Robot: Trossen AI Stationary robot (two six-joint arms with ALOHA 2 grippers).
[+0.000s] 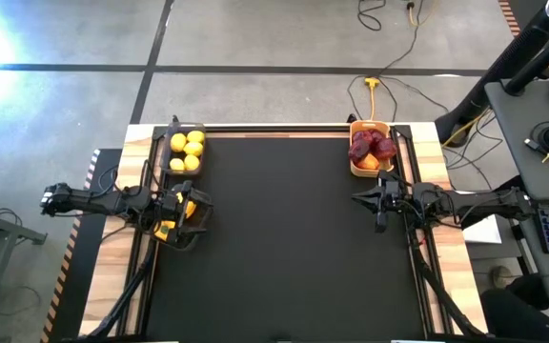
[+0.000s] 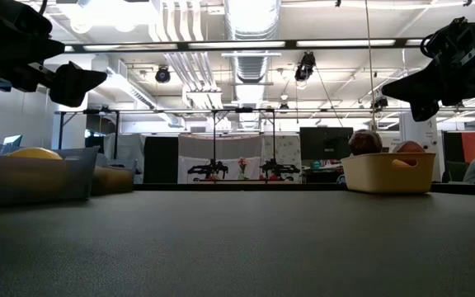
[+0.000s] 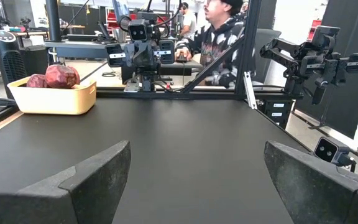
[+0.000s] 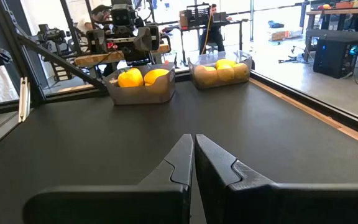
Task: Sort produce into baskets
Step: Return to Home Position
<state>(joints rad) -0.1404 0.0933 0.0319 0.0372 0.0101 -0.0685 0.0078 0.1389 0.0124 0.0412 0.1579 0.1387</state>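
Lemons (image 1: 187, 152) fill the black bin (image 1: 188, 127), red fruit (image 1: 372, 146) the yellow bin (image 1: 354, 170). My left end effector (image 3: 196, 145) gapes wide and empty, and my right end effector (image 4: 193, 149) is pinched closed on nothing. I should hold both still, clear of the worktop (image 1: 284, 238).

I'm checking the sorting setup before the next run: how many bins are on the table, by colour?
Dark oblong bins, holding yellow produce: 2
Yellow-orange plastic bin, holding dark red produce: 1
Total: 3 bins
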